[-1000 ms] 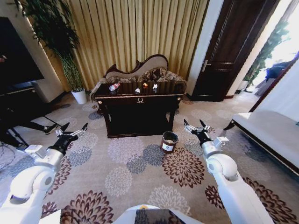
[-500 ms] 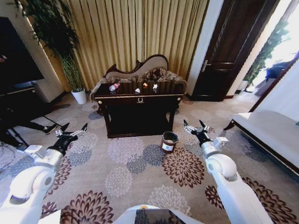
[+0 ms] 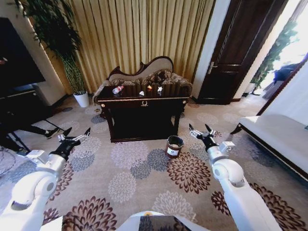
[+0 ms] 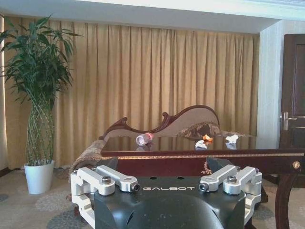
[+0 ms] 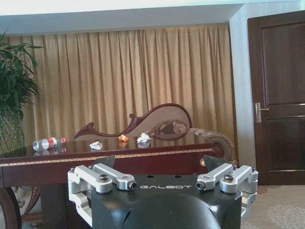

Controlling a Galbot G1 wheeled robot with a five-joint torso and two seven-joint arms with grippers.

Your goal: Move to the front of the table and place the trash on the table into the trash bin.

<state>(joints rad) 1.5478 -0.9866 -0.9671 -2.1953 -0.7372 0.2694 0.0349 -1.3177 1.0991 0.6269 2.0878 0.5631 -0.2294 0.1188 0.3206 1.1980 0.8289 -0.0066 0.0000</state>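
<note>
While the left gripper (image 3: 74,135) and right gripper (image 3: 201,130) hang wide open and empty above the carpet, the bottle (image 3: 117,89), what look like paper scraps (image 3: 141,93) lie on the table (image 3: 144,103), the bin (image 3: 173,146) just before it.

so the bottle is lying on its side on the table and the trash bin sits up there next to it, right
Not quite. The bottle does lie on its side on the table, but the trash bin stands on the carpet in front of the table, toward the robot's right, not on top. The head view shows it.
</note>
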